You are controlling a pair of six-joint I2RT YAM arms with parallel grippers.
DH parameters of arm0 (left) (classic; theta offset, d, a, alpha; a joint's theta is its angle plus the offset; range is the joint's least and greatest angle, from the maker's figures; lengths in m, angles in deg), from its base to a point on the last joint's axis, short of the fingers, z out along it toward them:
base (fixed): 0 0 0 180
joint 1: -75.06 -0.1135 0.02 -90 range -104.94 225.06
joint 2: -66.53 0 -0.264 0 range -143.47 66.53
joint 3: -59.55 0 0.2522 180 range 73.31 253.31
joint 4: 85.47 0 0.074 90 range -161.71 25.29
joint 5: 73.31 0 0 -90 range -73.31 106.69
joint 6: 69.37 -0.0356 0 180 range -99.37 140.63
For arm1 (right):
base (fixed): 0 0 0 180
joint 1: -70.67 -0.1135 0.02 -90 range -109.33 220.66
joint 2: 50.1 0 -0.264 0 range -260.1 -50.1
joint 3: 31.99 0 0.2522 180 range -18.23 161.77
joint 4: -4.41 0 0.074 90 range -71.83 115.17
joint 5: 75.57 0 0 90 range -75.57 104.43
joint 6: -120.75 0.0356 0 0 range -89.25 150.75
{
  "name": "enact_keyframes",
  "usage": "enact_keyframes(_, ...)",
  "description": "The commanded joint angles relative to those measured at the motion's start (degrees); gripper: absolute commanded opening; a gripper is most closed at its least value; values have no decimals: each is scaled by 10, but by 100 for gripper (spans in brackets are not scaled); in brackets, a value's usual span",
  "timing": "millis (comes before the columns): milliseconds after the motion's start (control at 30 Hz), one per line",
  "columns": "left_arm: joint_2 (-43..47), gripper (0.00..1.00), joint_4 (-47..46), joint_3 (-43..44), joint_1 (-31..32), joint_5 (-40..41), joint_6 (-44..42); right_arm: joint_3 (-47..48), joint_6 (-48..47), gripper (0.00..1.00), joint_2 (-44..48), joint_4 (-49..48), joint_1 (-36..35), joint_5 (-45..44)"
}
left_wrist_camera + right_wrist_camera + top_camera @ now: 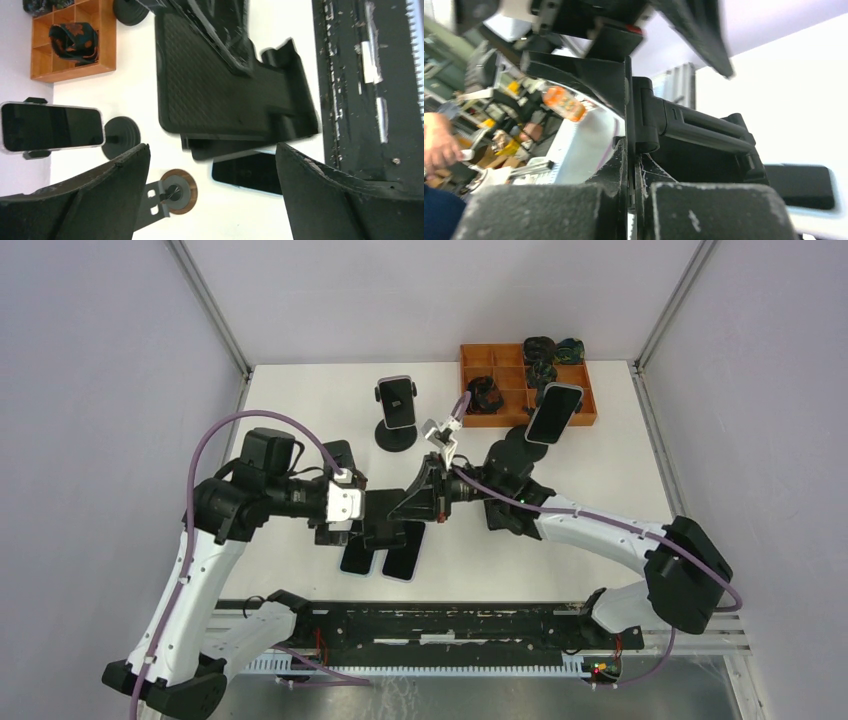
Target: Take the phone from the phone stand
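- I see the left fingers spread wide apart along the bottom of the left wrist frame, with nothing between them, hanging over the white desk.
- Above them in that frame is a black textured phone holder with no phone in it; the right arm reaches in from the top edge beside it.
- The right fingers are pressed together at the bottom of the right wrist frame. A thin black edge rises from their seam, and I cannot tell whether it is pinched there.
- In the overhead frame the two sets of fingers come close to each other just below the centre.
- Under them, two phones lie flat on the desk side by side: the left flat dark phone and the right flat dark phone.
- Upper centre of the overhead frame, a glossy black clamped phone sits in a black round-based stand.
- Upper right, a tilted black phone is propped just in front of the orange compartment tray, which holds dark bundled items.
- Low in the left wrist frame, an empty stand with a grey bracket on a round brown-rimmed base rests on the desk between the left fingers.
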Motion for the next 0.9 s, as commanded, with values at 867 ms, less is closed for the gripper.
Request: enact_keyframes(867, -10, 100, -34, 58, 2, 155, 166, 245, -381, 0, -272, 386, 122, -125)
